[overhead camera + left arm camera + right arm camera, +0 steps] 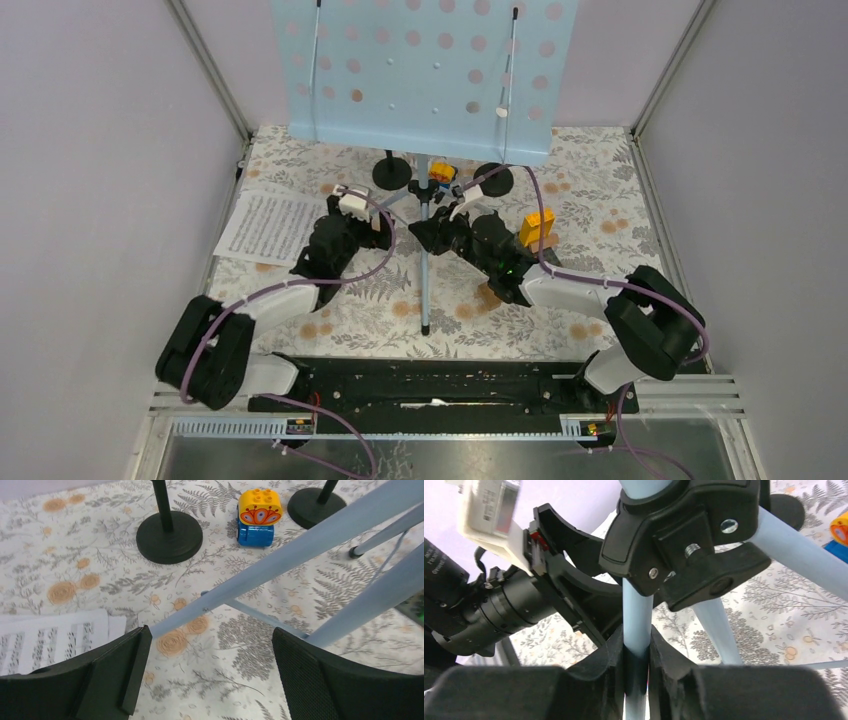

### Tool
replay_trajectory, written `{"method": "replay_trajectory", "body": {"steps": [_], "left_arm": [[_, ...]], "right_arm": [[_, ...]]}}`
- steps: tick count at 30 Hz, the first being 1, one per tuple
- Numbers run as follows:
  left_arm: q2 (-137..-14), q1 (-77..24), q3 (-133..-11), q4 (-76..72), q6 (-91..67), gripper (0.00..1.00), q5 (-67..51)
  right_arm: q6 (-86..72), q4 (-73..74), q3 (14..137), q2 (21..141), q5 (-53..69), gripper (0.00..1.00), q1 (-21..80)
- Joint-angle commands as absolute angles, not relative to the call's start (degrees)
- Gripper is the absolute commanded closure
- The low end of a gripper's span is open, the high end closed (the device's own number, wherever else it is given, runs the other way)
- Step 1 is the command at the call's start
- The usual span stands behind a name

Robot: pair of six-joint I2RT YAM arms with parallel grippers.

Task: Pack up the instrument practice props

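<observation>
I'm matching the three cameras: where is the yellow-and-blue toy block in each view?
Top: block centre, below the rack, between two black bases.
Left wrist: block at top, right of centre.
Right wrist: block cut off at the right edge.
Shared landmark: the blue stand legs.

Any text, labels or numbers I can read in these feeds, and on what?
Nothing legible.
Notation on the white sheet-music pages: too small to read.
Print on the grey label of the white box on the left wrist: blurred.
The yellow toy block with studs: orange pattern only, no words.
</observation>
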State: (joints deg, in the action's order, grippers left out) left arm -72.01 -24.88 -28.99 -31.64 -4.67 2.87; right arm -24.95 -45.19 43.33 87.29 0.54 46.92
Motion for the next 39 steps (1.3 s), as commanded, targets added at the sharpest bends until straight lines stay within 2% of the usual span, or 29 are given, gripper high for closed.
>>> {"method": "replay_trajectory", "body": {"steps": [1,5,8,11,15,19,21,27,34,39], "left_arm": [[-78.75,-25.20,-32.07,-47.26,5.45,0.07,0.64],[-84.83,-27.70,-35.24,-50.48,6.25,0.20,-9.13],[-86.69,-30.41,-35.63,-51.45,6.41,0.22,-11.92],[-86.81,-32.41,-34.34,-54.31,5.82,0.22,-15.30],[-86.58,-32.61,-32.82,-59.07,3.95,0.17,-20.99],[-87.56,-32.56,-35.72,-58.48,3.23,0.16,-25.36],[-88.51,-32.61,-38.30,-57.75,2.41,0.18,-29.35],[-90.44,-32.55,-42.05,-55.68,0.63,0.44,-35.94],[-91.05,-32.61,-41.09,-56.41,0.11,0.61,-39.72],[-89.26,-32.59,-37.98,-57.02,-2.25,0.80,-40.02]], "right_arm": [[-18.10,-41.42,45.79,85.24,-6.41,0.85,46.87],[-12.58,-35.29,44.05,79.31,-9.36,0.96,47.34],[-10.55,-32.45,42.34,75.50,-11.56,0.97,47.45],[-7.65,-29.59,40.29,71.43,-13.08,0.98,47.44],[-2.35,-26.10,37.31,66.47,-12.01,0.98,47.39],[2.34,-29.31,32.04,61.45,-10.48,1.00,47.44],[4.41,-33.28,28.82,59.19,-8.78,1.00,47.44],[9.12,-33.79,28.90,55.71,-7.13,1.00,47.41],[12.99,-32.85,31.44,54.97,-4.99,1.00,47.41],[14.32,-31.25,31.56,54.77,-6.96,0.98,47.45]]}}
